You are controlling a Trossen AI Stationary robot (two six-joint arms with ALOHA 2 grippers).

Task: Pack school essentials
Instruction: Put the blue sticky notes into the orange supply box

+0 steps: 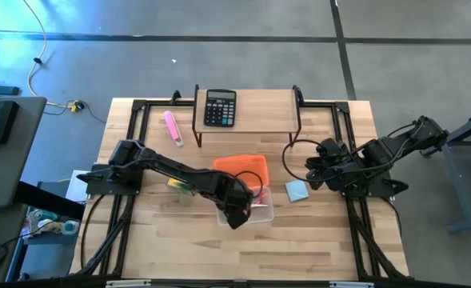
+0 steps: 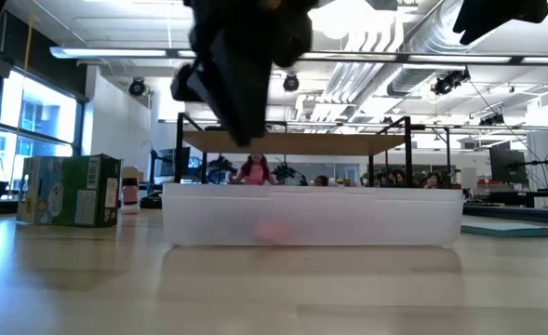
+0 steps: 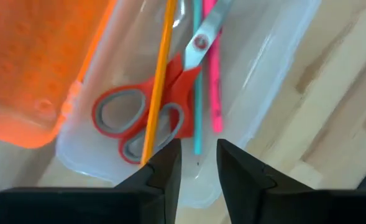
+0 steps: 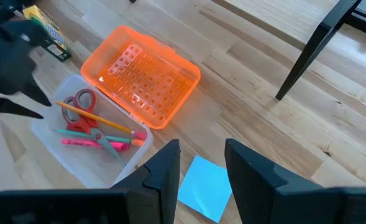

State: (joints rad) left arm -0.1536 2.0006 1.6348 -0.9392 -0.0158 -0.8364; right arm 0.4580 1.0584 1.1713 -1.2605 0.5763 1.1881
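Left gripper [image 3: 195, 163] hovering over clear box [image 1: 261, 214], fingers parted, empty. Inside: red-handled scissors [image 3: 148, 106], orange pencil [image 3: 161, 68]. Light-blue square notepad [image 4: 202, 186] flat on table: light, thin, probably slippery; pinch by edge. Right gripper [image 4: 198, 163] above it, slightly parted, empty.

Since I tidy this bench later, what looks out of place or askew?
The orange perforated lid is off the clear plastic box, leaning on its rim. The red-handled scissors, orange pencil and pens lie crossed inside. The light-blue square notepad sits unpacked on the table.
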